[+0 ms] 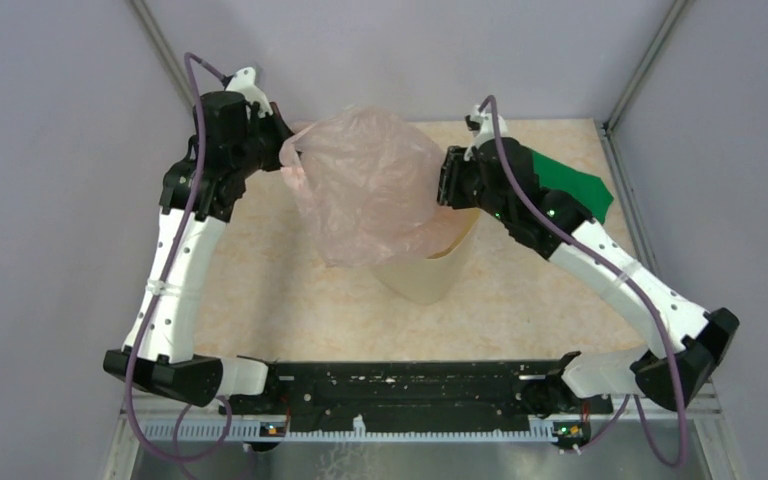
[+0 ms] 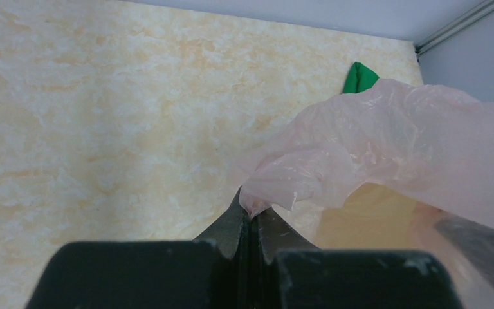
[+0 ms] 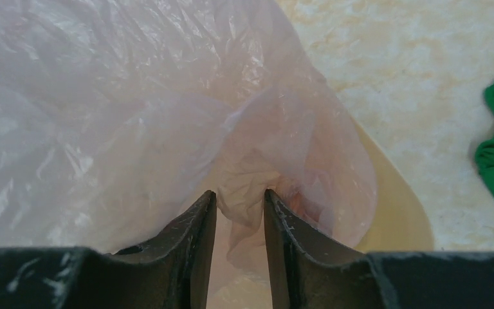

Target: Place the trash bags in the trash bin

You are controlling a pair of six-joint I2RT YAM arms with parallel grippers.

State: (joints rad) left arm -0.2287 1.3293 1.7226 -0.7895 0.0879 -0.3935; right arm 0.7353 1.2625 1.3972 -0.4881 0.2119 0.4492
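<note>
Showed the left arm raised and bent, left of the trash bin (image 1: 430, 270), with the left gripper (image 2: 252, 219) fully closed on a corner of the trash bag (image 1: 360, 190). Showed the right arm angled in from the bin's right, the right gripper (image 3: 238, 196) narrowed around a bunched fold of film; could not tell whether clamped. Showed the bag draped over the bin's mouth, and a green object (image 1: 575, 185) right of the bin.

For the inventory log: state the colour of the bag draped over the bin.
The trash bag is translucent pale pink, clearest in the right wrist view.
</note>
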